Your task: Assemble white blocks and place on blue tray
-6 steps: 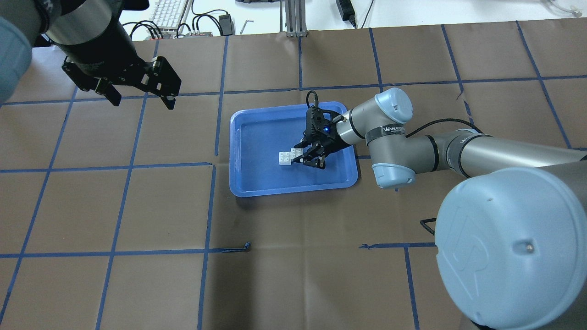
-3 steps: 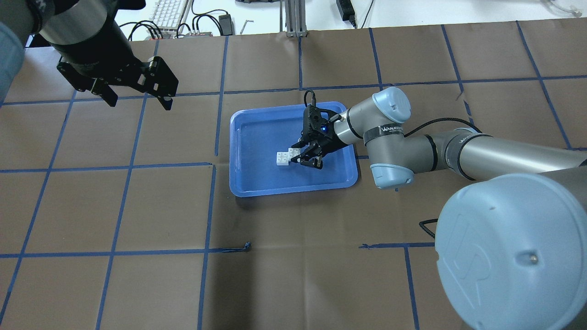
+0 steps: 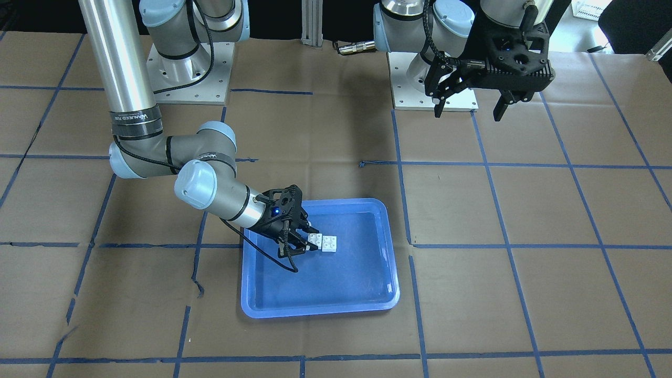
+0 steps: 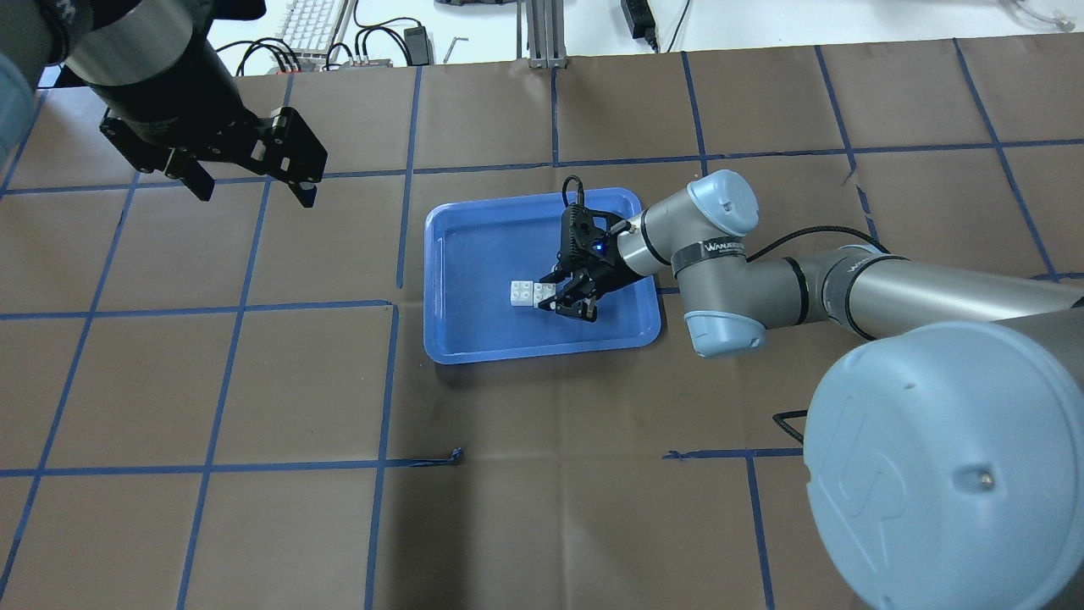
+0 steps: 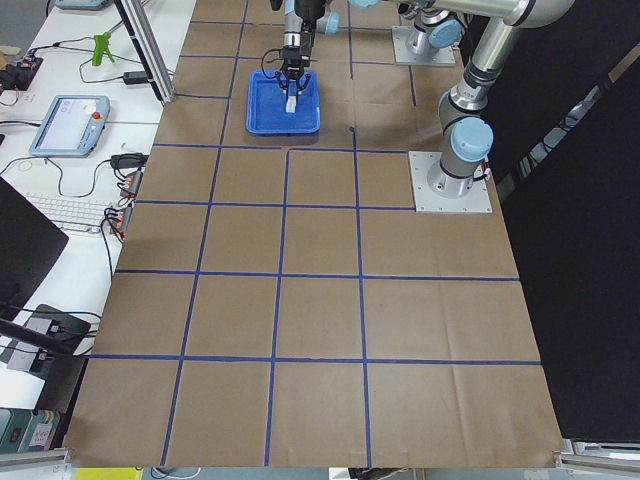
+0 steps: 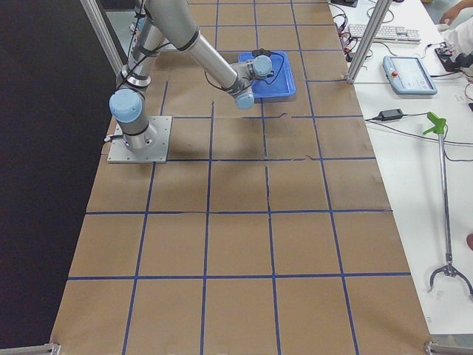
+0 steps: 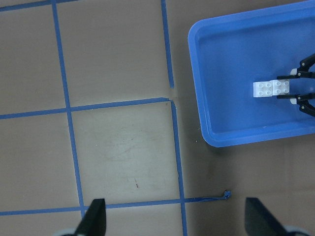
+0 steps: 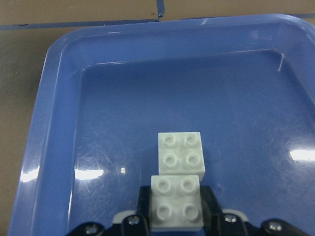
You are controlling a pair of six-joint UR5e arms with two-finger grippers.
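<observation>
Brown paper gridded with blue tape covers the worktop, and the tray sits near its middle. From the robot's right, the long arm stretches low over the paper, its wrist tipped so the right pincer slants down into the tray. Its fingers are clamped on the nearer of the two blocks, which lie about mid-tray. The left arm is held high, well apart from the tray, and the left pincer points down, spread wide and holding nothing.

Its wrist camera looks straight down and shows the pair as one straight row, with black fingers on either side of one end. The right wrist camera shows the four studs on each and the far block resting on the glossy bottom, touching the gripped one. I cannot tell whether they are locked together. Both side cameras show them too small to judge.
</observation>
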